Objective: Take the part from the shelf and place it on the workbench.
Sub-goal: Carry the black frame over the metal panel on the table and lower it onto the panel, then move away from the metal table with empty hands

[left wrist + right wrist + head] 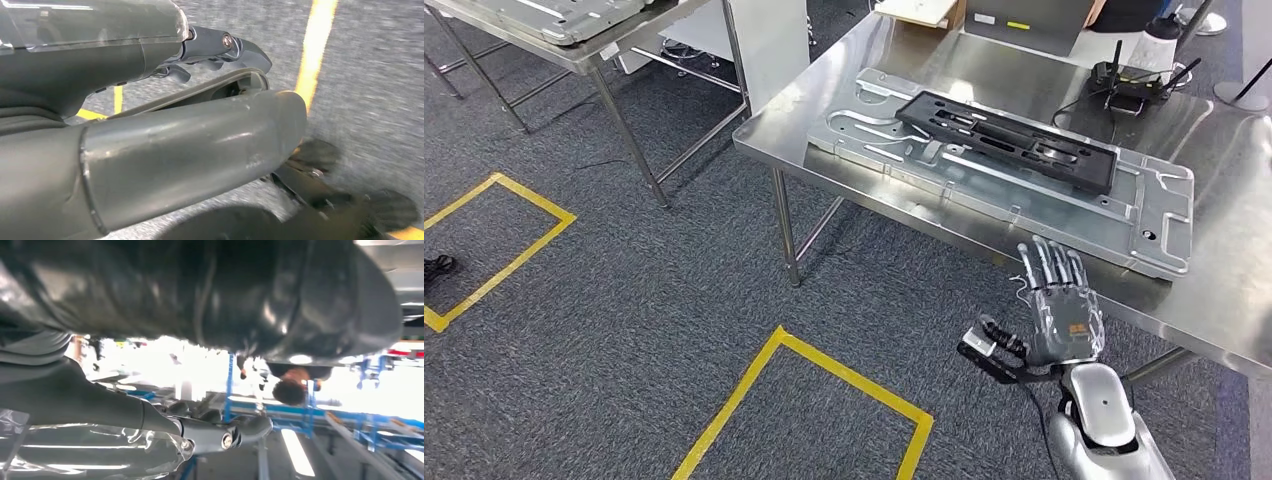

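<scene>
Right hand point(1062, 318) is hovering in front of the near edge of the workbench point(1224, 300), its fingers spread and pointing up, grasping nothing — released. Left hand point(150, 150) is hanging low over the carpet point(370, 75) in its wrist view; it is released, and nothing is showing in it. On the workbench, a steel table with a shiny top, a large silver panel point(1154, 215) is lying flat, and the part point(1009, 140) — a long black tray-like frame — is resting on top of that panel, slanting along it. Behind it, a black device point(1136, 80) with antennas and a cable is sitting near the far edge, beside a cardboard box point(919, 10). A second steel table point(594, 50) is standing to the left, well apart, carrying another silver panel point(574, 18). Grey carpet is covering the floor, and two yellow tape point(819, 360) rectangles are marking it.
</scene>
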